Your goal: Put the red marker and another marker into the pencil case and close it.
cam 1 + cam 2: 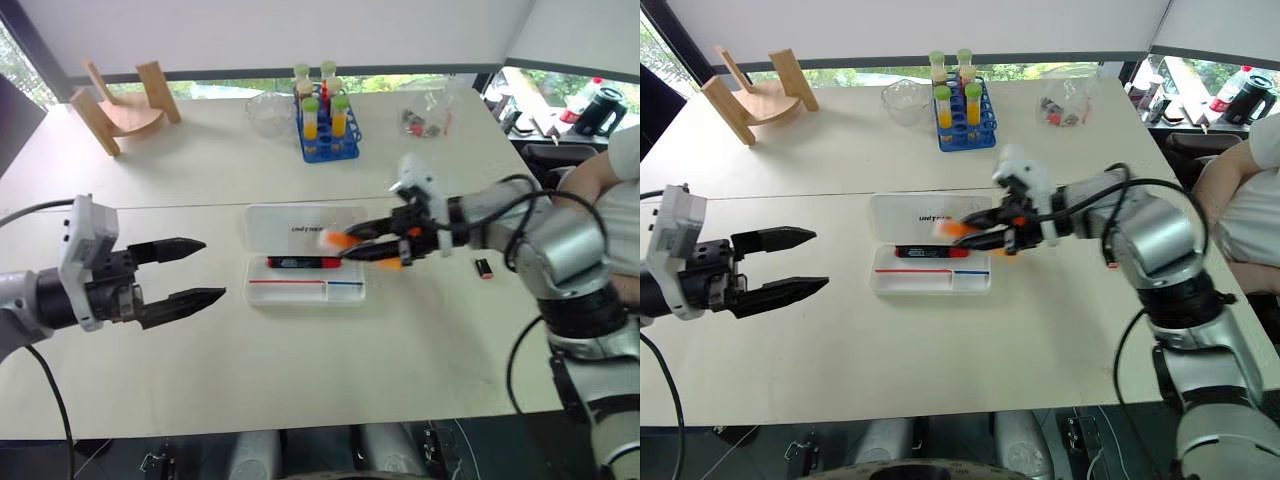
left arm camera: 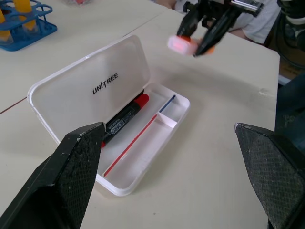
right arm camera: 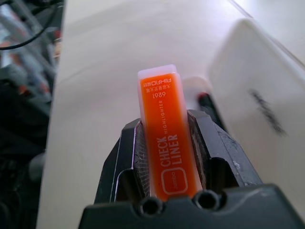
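The white pencil case (image 1: 345, 294) lies open mid-table, its lid (image 2: 86, 86) standing up at the back. The red marker (image 1: 303, 263) lies inside the tray, along the lid. My right gripper (image 1: 372, 247) is shut on the orange highlighter (image 3: 167, 148), holding it in the air just over the case's right end; its pale cap (image 2: 180, 44) points toward the case. My left gripper (image 1: 195, 270) hovers open to the left of the case, with nothing between its fingers.
A thin red stripe (image 1: 287, 282) and a blue one (image 1: 345, 283) run along the divider in the case's tray. A small black-and-red block (image 1: 485, 268) sits right of the case. A blue tube rack (image 1: 327, 125), glass bowl (image 1: 270, 110) and wooden stand (image 1: 120, 105) stand at the back. A person sits at the far right.
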{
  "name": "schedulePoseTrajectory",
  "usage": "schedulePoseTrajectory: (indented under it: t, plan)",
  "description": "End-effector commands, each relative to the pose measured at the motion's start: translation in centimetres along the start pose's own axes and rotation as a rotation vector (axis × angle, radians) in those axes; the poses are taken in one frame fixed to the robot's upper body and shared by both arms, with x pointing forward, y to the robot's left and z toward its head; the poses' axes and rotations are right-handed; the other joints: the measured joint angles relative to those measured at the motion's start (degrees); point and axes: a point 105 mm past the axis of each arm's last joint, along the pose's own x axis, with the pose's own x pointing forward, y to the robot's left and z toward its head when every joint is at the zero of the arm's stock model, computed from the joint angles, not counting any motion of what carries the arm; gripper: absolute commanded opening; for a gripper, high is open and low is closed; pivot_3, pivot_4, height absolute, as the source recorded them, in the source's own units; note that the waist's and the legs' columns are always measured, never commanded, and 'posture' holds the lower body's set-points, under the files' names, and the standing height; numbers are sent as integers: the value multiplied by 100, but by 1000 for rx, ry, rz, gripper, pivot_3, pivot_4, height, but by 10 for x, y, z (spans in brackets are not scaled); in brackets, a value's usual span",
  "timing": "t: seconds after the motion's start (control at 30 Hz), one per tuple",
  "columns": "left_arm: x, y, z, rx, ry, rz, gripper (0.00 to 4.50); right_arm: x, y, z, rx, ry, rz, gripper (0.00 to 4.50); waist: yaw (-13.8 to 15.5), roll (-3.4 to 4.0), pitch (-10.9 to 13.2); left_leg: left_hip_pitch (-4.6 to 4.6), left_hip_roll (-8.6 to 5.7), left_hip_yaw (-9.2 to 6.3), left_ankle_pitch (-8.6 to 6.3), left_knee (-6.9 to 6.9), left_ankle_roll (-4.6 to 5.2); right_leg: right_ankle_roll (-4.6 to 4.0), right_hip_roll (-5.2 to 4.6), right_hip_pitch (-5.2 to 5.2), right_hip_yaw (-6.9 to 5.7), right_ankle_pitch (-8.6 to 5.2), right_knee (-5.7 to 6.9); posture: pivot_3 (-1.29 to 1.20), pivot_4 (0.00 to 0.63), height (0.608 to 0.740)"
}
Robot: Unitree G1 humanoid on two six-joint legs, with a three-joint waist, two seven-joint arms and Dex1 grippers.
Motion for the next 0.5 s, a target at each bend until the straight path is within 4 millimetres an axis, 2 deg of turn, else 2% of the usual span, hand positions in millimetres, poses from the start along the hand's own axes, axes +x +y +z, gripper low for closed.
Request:
schedulePoseTrajectory:
  t: [0.03, 0.23, 0.5]
  plan:
    - [-5, -3, 9, 50, -12, 6, 4500, 40, 3, -4, -60, 16, 68, 806, -28, 1, 1, 0, 0, 1, 0, 1, -1, 0, -1, 0, 1, 0, 1, 0, 150, 740]
    - [-5, -9, 7, 51, -9, 13, 4500, 79, -5, -18, -65, 67, 77, 806, -4, -1, 2, -5, -7, 0, 7, 1, -13, 1, -12, -6, 0, 1, 4, 0, 150, 740]
    - [-4, -12, 3, 48, -6, 28, 4500, 94, -14, -21, -83, 87, 55, 806, -97, -1, 2, -5, -6, -1, 9, -5, -18, 0, -8, -11, -1, 0, 9, 0, 150, 740]
